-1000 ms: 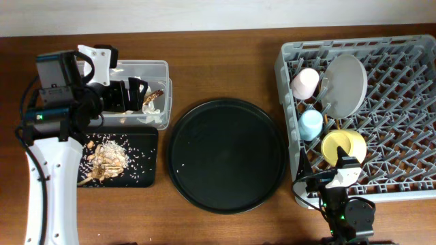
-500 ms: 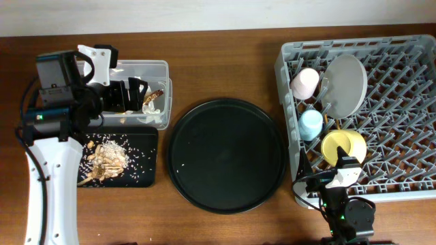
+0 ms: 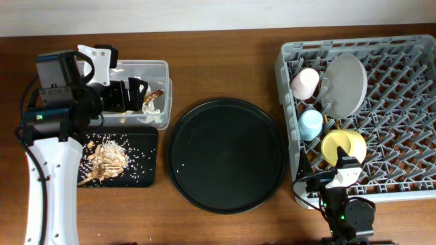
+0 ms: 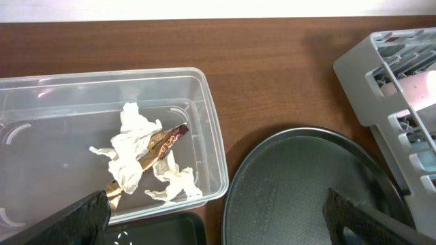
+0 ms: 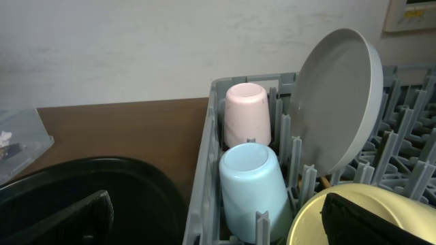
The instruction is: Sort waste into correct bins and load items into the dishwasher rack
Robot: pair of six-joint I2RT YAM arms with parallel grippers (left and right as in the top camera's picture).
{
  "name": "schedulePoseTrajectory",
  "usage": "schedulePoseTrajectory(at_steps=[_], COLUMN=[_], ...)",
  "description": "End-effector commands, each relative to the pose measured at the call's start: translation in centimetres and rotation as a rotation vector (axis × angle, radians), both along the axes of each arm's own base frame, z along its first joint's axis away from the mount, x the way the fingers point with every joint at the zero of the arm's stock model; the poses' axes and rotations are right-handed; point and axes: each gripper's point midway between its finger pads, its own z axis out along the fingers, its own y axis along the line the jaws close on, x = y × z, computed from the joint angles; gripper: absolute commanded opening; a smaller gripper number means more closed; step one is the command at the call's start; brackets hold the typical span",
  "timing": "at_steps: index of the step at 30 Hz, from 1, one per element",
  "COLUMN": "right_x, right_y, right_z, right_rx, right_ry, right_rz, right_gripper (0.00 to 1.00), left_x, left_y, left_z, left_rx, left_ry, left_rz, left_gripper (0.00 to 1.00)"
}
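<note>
Biggest thing on the wooden table [image 3: 225, 64] is the grey dishwasher rack [image 3: 398, 102] on the right, and it's loaded along its left side. In the middle sits the large round black tray [image 3: 226, 155], bare apart from a few pale specks.

Over on the left, the clear plastic box [image 3: 160, 68] lies at the back, with the shallow black tray [image 3: 146, 146] just in front of it, the two edges meeting.

The left gripper [image 4: 214, 207] hangs over the clear box with its jaws spread wide and nothing between them. The right gripper [image 5: 218, 218] sits low at the rack's near edge, close to the bowl, jaws just as wide, also empty.

In the rack, the pale round plate [image 3: 344, 85] stands tilted on edge. The yellow bowl [image 3: 343, 145] is propped in front of it. The light blue cup [image 3: 310, 124] stands between bowl and pink cup [image 3: 304, 83], which stands against the rack's left wall beside the plate.

Down to the small stuff: a crumpled white napkin [image 4: 133, 153] is in the clear box with the brown wrapper [image 4: 165, 141] lying across it. Beige-brown food scraps [image 3: 105, 156] are heaped in the black tray, crumbs scattered around them.
</note>
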Motion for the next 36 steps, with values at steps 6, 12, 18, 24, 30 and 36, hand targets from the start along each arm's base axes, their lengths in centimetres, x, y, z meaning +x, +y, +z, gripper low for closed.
schedulePoseTrajectory(at_steps=[6,12,18,24,30,36], right_x=[0.0,0.0,0.0,0.0,0.0,0.0], right_y=[-0.1,-0.1,-0.1,-0.1,-0.1,-0.1], right_z=[-0.2,-0.2,-0.2,-0.2,-0.2,-0.2], right_rx=[0.009,0.009,0.009,0.009,0.009,0.009], right_ry=[0.002,0.002,0.002,0.002,0.002,0.002], right_rz=[0.0,0.0,0.0,0.0,0.0,0.0], right_gripper=[0.98,0.98,0.98,0.98,0.98,0.98], left_x=[-2.7,-9.0,-16.0,-18.9,-17.9,-16.1], left_y=[-1.5,-5.5,-8.0,-7.5,-7.3,-6.7], left_z=[5.5,12.4,15.4,8.4,-0.8,-2.2], left_rx=[0.024,0.024,0.0,0.008,0.017,0.02], left_ry=[-0.156,-0.379,-0.529,-0.457,-0.474,-0.852], left_rz=[-0.042,-0.153,-0.265,-0.263,-0.246,-0.195], left_gripper=[0.99,0.99,0.99,0.99,0.99,0.99])
